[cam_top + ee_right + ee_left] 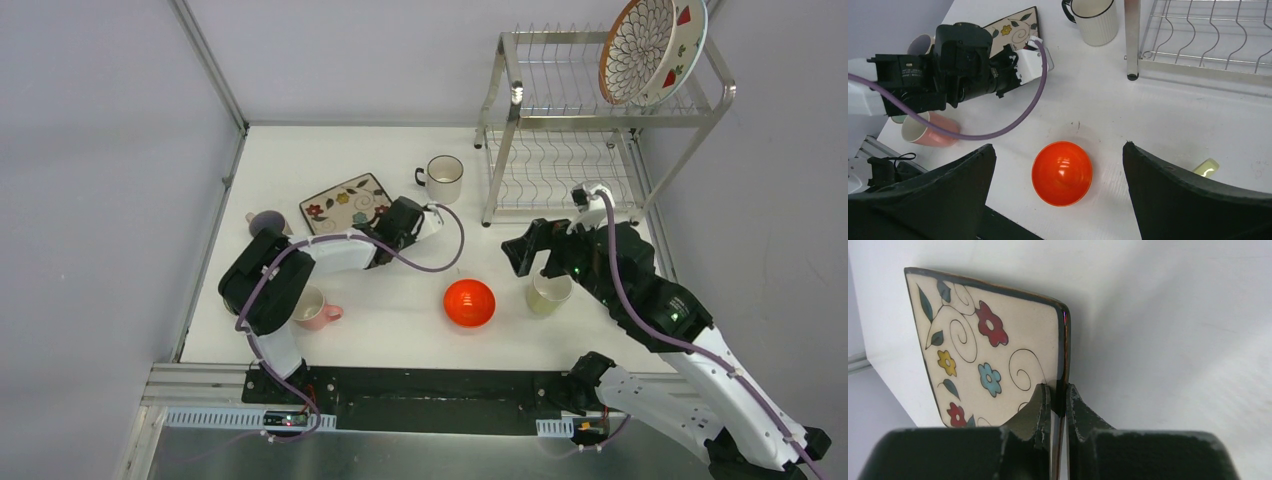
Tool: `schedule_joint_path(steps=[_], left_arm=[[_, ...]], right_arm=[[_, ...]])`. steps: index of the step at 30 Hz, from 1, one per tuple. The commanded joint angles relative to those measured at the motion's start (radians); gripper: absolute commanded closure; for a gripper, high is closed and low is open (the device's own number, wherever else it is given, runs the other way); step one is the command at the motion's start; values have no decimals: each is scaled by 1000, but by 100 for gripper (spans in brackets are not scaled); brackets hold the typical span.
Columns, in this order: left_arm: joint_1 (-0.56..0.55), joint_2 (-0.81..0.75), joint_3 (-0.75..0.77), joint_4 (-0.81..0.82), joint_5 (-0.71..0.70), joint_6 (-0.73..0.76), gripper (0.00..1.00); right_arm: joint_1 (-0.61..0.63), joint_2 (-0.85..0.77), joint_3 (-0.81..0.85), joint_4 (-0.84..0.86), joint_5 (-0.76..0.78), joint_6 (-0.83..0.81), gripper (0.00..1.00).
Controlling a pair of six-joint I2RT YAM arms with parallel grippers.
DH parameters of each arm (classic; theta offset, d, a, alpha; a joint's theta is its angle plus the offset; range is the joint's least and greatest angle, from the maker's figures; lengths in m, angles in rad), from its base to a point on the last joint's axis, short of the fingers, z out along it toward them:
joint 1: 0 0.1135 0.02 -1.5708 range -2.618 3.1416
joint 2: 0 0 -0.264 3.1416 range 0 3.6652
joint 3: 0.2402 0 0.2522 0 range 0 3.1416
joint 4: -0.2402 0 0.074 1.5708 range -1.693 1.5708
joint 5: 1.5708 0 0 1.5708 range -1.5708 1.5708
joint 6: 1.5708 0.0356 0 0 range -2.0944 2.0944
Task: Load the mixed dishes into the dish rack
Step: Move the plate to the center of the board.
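On counter, left of centre: floral plate, one only, patterned face up. Its long axis runs from near-left to far-right, skewed to the counter edge. Left end effector is pinched narrow on the plate's right-hand rim, one finger above and one below. Cannot tell whether that edge is off the surface.

Right end effector spread wide, holding nothing, above the counter's near-centre; its wrist view frames the red-orange bowl between the fingers.

Dish rack at far right. Upper shelf holds two round plates on edge, faces toward the arms: brown-petal round plate in front, strawberry plate just behind, touching or nearly.

Count:
- Plates: three.
- Bowls: one red-orange, mouth up.
- Handled cups: at least three. White cup, handle to the left, near the rack's left post; pink cup, handle to the right, under the left arm; dusky cup, handle to the left, beside the floral plate's left corner.
- Unsure, cup or bowl: pale yellow-green vessel under the right arm.
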Motion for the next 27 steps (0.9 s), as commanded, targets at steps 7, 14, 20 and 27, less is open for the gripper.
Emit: schedule_joint_path(steps=[7, 14, 20, 27], left_arm=[[-139, -86, -44, -111, 25, -256, 100], [-213, -92, -45, -195, 10, -331, 100], [-213, -95, -38, -201, -19, -362, 80], [-213, -137, -24, -216, -12, -408, 41]], right_arm=[[6, 3, -6, 36, 41, 27, 0], [5, 4, -31, 76, -1, 33, 0], [5, 17, -30, 68, -9, 43, 0], [5, 9, -39, 63, -12, 64, 0]])
